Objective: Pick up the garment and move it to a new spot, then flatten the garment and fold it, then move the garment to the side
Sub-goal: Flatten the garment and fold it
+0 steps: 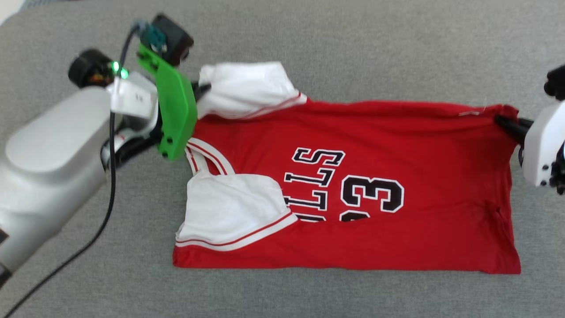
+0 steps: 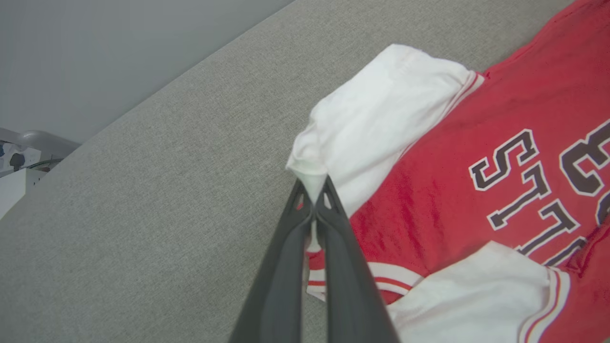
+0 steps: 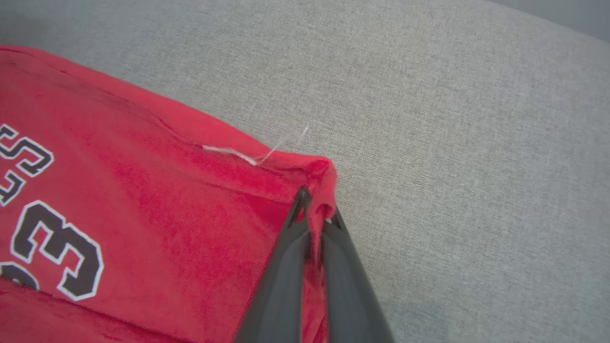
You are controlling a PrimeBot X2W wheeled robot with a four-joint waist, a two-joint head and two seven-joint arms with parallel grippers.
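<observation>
A grey fabric-covered bench is filling the head view, and the red basketball-style T-shirt with white short sleeves is lying across its middle. The garment is resting mostly flat, chest side up, with its striped neckline turned toward the robot's left and its hem toward the robot's right. Its far long edge is running taut between the two hands, while the near edge is lying loose on the bench.

The left arm's pale silver forearm is reaching in from the lower left, carrying a bright green flat plate at its wrist, and a thin black cable is trailing along it. The right arm's white wrist housing is showing at the right edge.

The near white sleeve is lying folded in over the chest, covering the start of the black, white-outlined lettering. The far white sleeve is bunching up where it is being pulled.

The left hand is pressing its two dark fingers together on a corner of that far sleeve, with a pinch of white cloth caught between the tips. The right hand is likewise pinching the far hem corner of the garment, with a fold of red fabric poking up between its closed fingers.

A loose white thread is sticking out from the hem just beside that corner.
</observation>
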